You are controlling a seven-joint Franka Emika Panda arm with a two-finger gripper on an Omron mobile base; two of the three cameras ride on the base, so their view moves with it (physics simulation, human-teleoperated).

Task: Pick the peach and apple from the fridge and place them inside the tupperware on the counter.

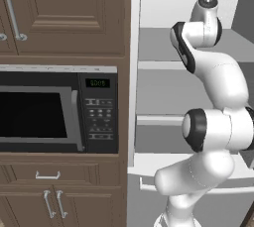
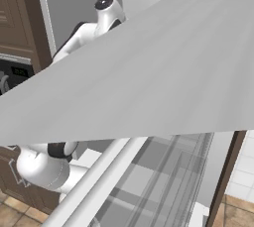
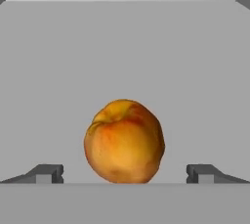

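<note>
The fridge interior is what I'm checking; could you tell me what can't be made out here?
- Shelves of the fridge: left base view, partly hidden by the arm.
- Fridge interior: right base view, blocked by the open door.
- Peach: hand view, bottom cut off; contact with the open gripper cannot be told.
</note>
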